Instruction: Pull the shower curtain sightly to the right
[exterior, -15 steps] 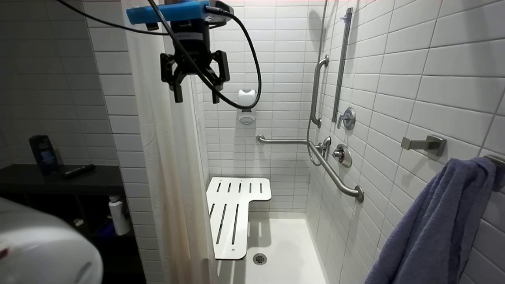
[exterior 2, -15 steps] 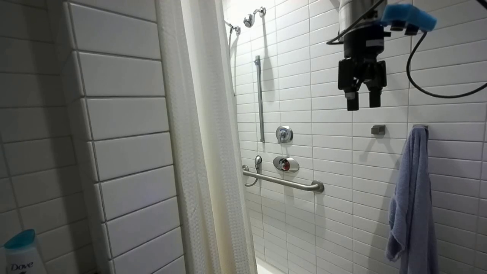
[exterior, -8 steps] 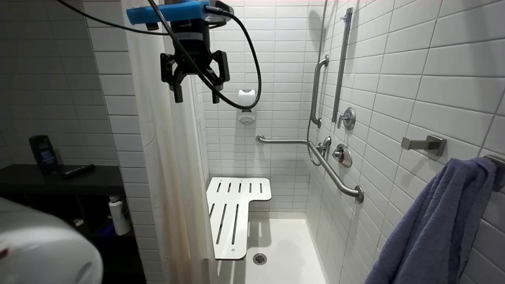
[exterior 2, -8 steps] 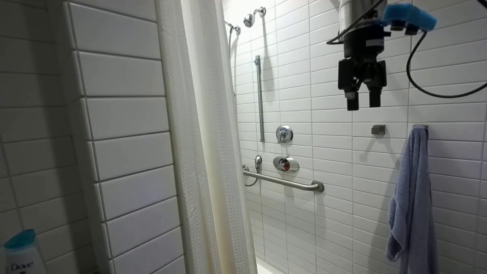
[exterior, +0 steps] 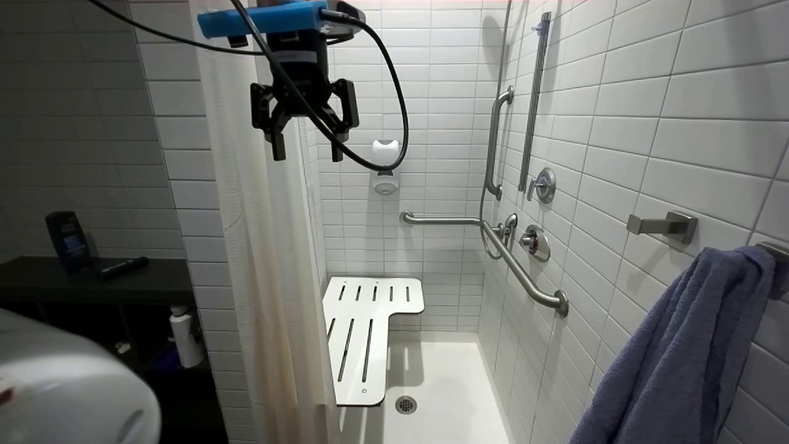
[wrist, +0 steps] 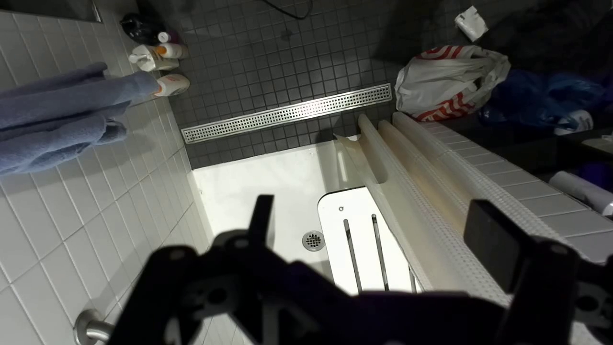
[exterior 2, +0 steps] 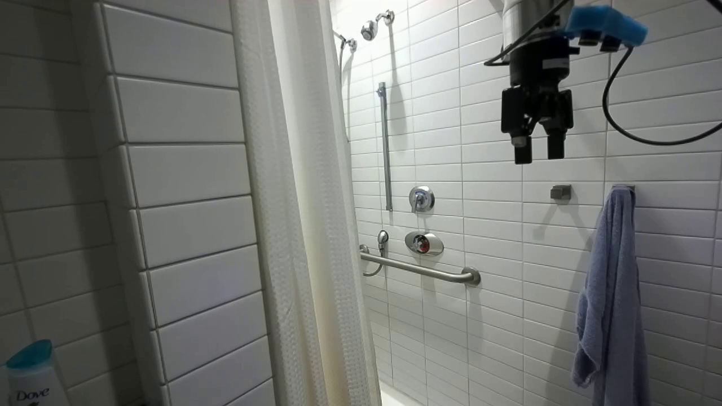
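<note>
In an exterior view, the shower curtain point(exterior: 274, 296) hangs at left; in an exterior view, the gripper point(exterior 2: 539, 150) hangs well apart; in the wrist view, its jaws stand spread, empty. Nothing has just moved, so the pull seemingly awaits

"Dove" lettering point(exterior 2: 32, 393), on a teal-capped bottle point(exterior 2: 35, 376)

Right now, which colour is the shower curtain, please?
The shower curtain is off-white, with a waffle-like texture in places; an exterior view shows it best.
</note>
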`<move>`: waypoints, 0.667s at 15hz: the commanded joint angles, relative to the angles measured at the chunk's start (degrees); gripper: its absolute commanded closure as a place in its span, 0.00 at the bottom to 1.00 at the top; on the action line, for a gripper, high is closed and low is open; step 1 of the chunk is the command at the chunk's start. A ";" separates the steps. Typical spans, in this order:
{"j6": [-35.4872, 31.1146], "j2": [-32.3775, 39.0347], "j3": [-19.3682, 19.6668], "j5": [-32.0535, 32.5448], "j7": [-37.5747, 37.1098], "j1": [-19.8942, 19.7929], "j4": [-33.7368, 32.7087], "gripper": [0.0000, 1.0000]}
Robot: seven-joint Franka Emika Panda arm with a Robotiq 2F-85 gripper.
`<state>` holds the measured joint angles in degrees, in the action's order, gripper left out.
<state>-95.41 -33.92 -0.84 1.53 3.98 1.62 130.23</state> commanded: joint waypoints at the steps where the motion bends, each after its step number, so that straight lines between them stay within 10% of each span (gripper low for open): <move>1: -0.13 0.02 0.23 0.15 0.43 0.27 -0.06 0.00; 10: -15.25 -1.59 3.25 0.51 15.09 3.12 3.86 0.00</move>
<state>-105.25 -34.15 0.47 1.53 12.61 2.71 131.96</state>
